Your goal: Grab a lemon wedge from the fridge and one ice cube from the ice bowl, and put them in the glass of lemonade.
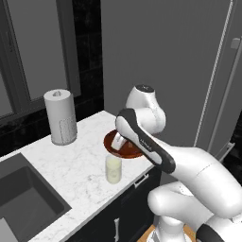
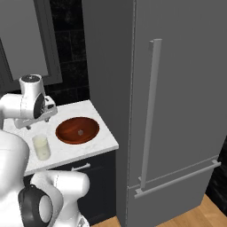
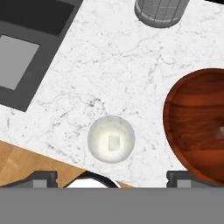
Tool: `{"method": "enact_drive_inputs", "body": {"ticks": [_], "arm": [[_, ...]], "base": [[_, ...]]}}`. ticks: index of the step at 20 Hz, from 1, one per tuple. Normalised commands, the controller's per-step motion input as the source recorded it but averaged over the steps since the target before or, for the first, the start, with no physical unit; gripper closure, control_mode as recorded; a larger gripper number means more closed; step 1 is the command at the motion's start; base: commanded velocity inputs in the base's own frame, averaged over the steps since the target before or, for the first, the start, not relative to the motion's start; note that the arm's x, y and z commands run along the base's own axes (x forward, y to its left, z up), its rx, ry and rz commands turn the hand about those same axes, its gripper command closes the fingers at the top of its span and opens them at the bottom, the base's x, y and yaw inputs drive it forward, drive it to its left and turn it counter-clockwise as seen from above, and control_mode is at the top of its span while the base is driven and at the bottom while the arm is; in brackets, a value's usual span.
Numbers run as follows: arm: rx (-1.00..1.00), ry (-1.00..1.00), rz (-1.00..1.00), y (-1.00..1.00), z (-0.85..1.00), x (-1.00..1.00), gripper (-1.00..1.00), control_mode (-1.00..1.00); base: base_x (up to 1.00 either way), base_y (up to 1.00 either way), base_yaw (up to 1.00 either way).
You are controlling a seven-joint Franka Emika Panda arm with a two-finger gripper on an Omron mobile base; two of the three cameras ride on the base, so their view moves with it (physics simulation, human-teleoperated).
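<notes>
Released and wide apart, my gripper [image 3: 111, 177] hangs over the marble counter [image 3: 109, 65] with nothing between its fingertips [image 3: 43, 178], which rise dark at the bottom of the hand view. Looking straight down from it, I see the glass of lemonade [image 3: 111, 139] just ahead of the tips, its pale creamy liquid carrying a small greyish square near the middle that I take for an ice cube [image 3: 114, 142]. Just beside the glass, apart from it, sits the ice bowl [image 3: 197, 127], reddish-brown and wider than the glass; another pale cube [image 2: 80, 131] lies on its floor, plain from the right base view.

From the left base view I see the glass [image 1: 113, 168] near the counter's front edge, with the bowl [image 1: 124, 149] behind it and partly hidden by my arm. Farther back stands a white paper roll [image 1: 60, 116] on its grey perforated holder. A dark sink [image 1: 23, 198] is cut into the counter on the far side from the bowl.

Right against the counter's end stands the fridge [image 2: 177, 88], its grey doors closed, with a long vertical bar handle [image 2: 150, 111]. I cannot see the lemon wedge.
</notes>
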Motion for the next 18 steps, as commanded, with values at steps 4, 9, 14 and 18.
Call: {"method": "enact_drive_inputs", "body": {"ticks": [4, 9, 14, 18], "arm": [[0.23, -0.17, -0.14, -0.67, 0.37, -0.96, -1.00, -1.00], [0.13, -0.04, -0.30, -0.75, 0.24, -1.00, -1.00, -1.00], [0.02, 0.05, -0.38, -0.44, 0.15, -0.78, -1.00, -1.00], [0.00, 0.15, -0.36, -0.32, 0.49, -0.46, -1.00, -1.00]], "base": [[0.00, 0.00, 0.00], [0.00, 0.00, 0.00], [0.00, 0.00, 0.00], [0.00, 0.00, 0.00]]}}
